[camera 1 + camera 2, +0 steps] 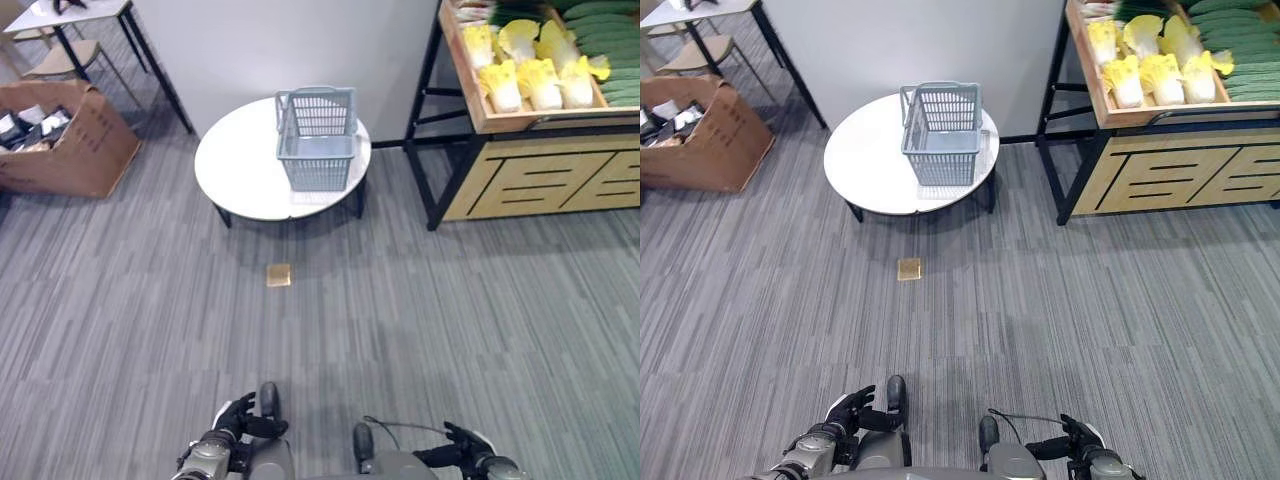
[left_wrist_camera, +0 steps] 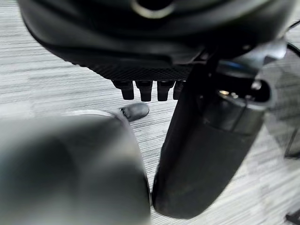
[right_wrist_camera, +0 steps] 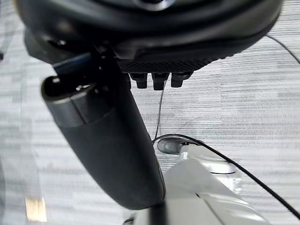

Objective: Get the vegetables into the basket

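The left hand (image 1: 238, 416) and right hand (image 1: 462, 447) hang low over grey striped carpet (image 1: 130, 300), fingers relaxed, grasping nothing. Ahead, a grey basket (image 1: 317, 137) stands on a round white table (image 1: 240, 170) by the wall; cabbages (image 1: 528, 68) and cucumbers (image 1: 612, 40) fill a wooden stand (image 1: 540, 180). A cardboard box (image 1: 62, 138) sits left. Each wrist view shows straight fingers (image 2: 143, 89) above carpet.
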